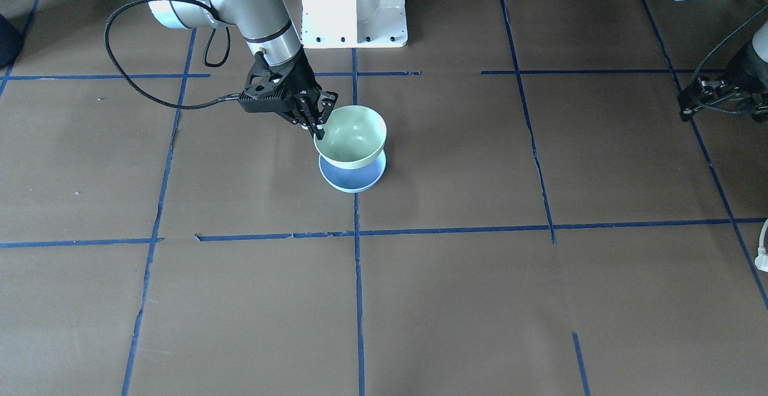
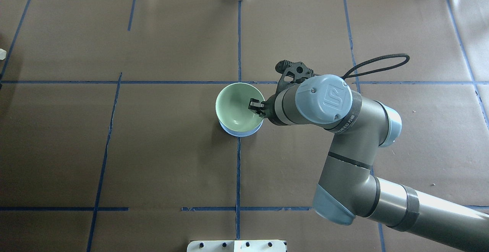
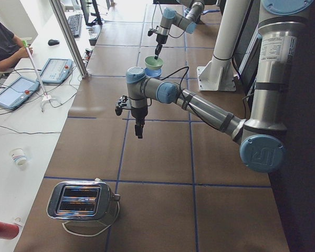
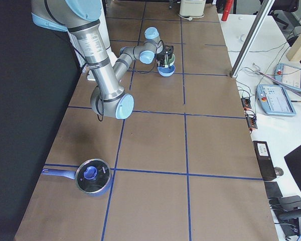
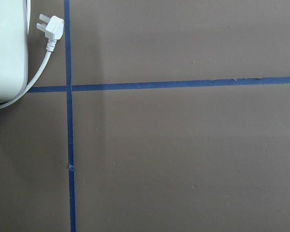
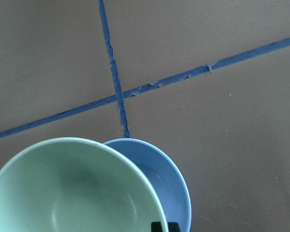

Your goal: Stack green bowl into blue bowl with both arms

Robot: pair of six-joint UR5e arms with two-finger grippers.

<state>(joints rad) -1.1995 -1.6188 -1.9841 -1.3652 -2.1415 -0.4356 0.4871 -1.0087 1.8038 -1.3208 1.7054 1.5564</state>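
My right gripper (image 1: 317, 125) is shut on the rim of the green bowl (image 1: 354, 135), one finger inside and one outside. It holds the bowl tilted right over the blue bowl (image 1: 354, 181), which stands on the table at its centre. I cannot tell whether the bowls touch. From overhead the green bowl (image 2: 236, 109) covers most of the blue bowl (image 2: 240, 133). The right wrist view shows the green bowl (image 6: 72, 188) overlapping the blue bowl (image 6: 166, 179). My left gripper (image 1: 690, 101) hangs open and empty far off to the side.
A white pedestal base (image 1: 354, 6) stands behind the bowls. A toaster (image 3: 80, 199) and its white plug (image 5: 50, 29) lie near the left arm. A lidded blue-handled pot (image 4: 93, 175) sits at the table's right end. Blue tape lines cross the brown table.
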